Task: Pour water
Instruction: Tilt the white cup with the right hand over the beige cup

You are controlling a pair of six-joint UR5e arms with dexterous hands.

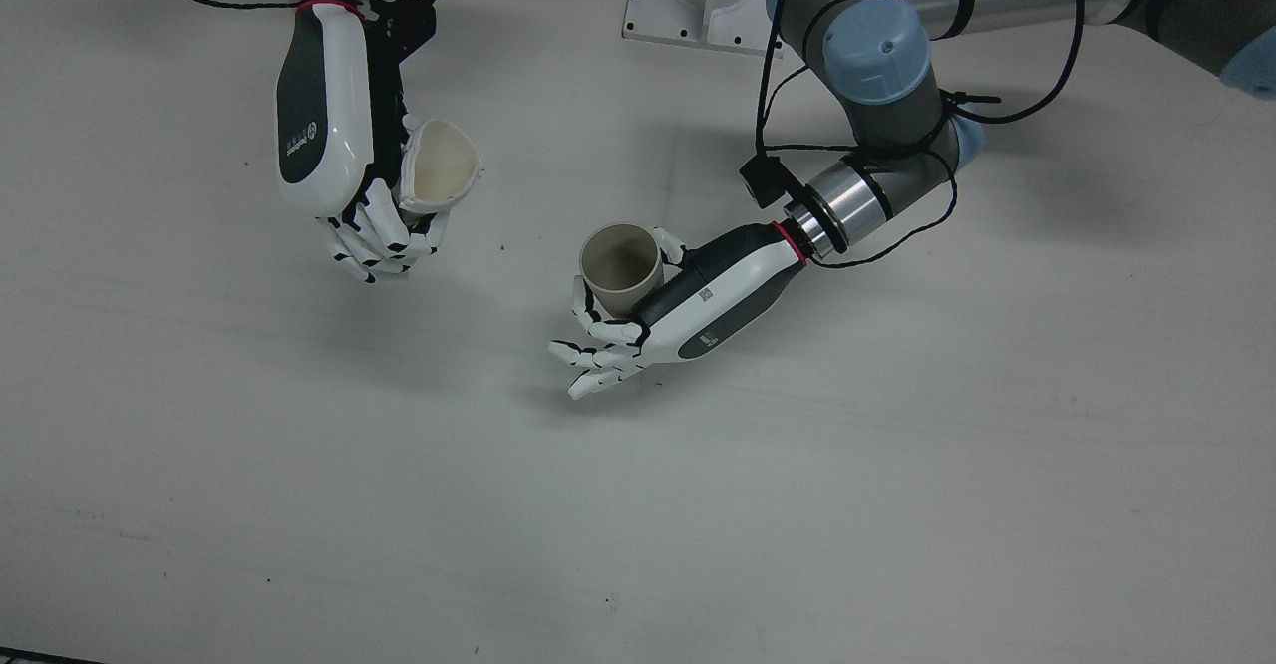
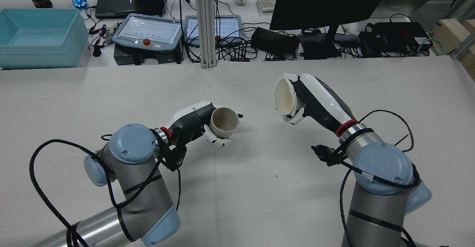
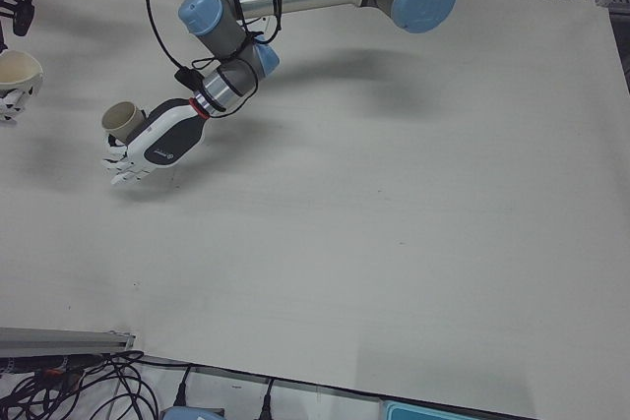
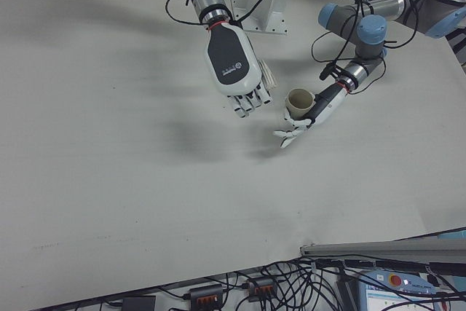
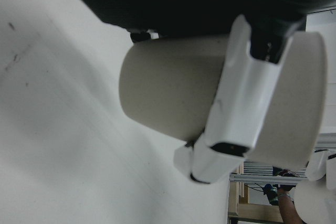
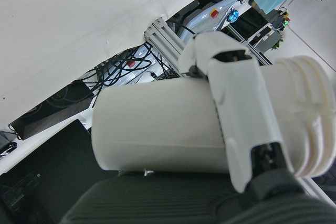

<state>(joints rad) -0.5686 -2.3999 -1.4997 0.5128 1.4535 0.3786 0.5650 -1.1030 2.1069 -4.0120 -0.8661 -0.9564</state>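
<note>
Both robot hands are loaded, one wrapped around a cup, the other around a stack of cups. On the left robot hand (image 1: 653, 320) I have the thumb and palm pressed against a plain beige cylindrical paper cup (image 1: 621, 267), with the outer fingers (image 1: 598, 355) splayed past its base. That cup stands upright with its mouth open to the ceiling, well above the pale grey surface (image 1: 897, 495), because I judge it to be the receiver.

My right robot hand (image 1: 344, 166) is clamped on a stack of nested white thin-walled plastic cups (image 1: 439, 166) whose rim is squeezed out of round by the grip. In the rear view this white stack (image 2: 284, 96) is tipped, its mouth turned toward the beige one (image 2: 223, 121), which suits it as the pourer. I cannot see water in either.

The beige cup and the white stack remain well apart, so I reckon the pour has not begun. Next I would bring the white rim over the beige mouth, easing the squeeze so nothing slops early.
</note>
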